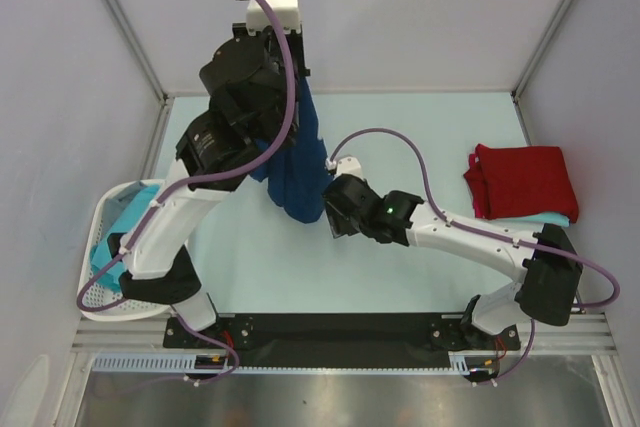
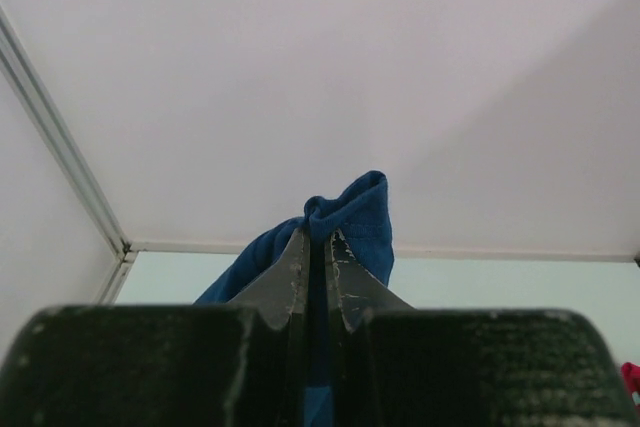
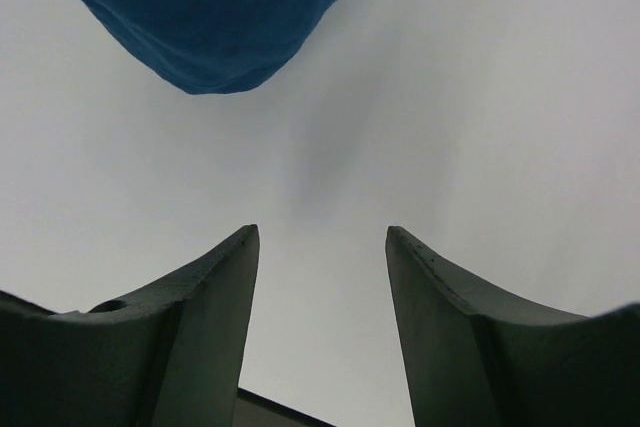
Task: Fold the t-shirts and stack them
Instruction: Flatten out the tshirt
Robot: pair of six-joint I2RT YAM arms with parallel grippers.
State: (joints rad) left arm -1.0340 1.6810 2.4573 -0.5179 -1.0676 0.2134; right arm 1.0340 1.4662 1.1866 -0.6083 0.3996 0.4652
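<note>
Left claw point(image 2: 313, 247) pinches the blue t-shirt point(image 2: 352, 215); right claw point(image 3: 322, 239) gapes, just clear.

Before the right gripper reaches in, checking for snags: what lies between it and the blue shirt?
Nothing; the right wrist view shows a bare gap between right gripper and blue shirt.

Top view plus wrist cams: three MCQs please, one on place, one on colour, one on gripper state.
1. On the table, the red t-shirt lies: A crumpled at left; B folded at right, atop a turquoise t-shirt; C spread mid-table.
2. The t-shirt hanging from the left gripper is: A red; B blue; C white.
3. The right gripper is: A open, empty; B shut on cloth; C shut, empty.
Answers: B, stacked at right; B, blue t-shirt pinched in shut fingers; A, jaws apart, nothing between.
</note>
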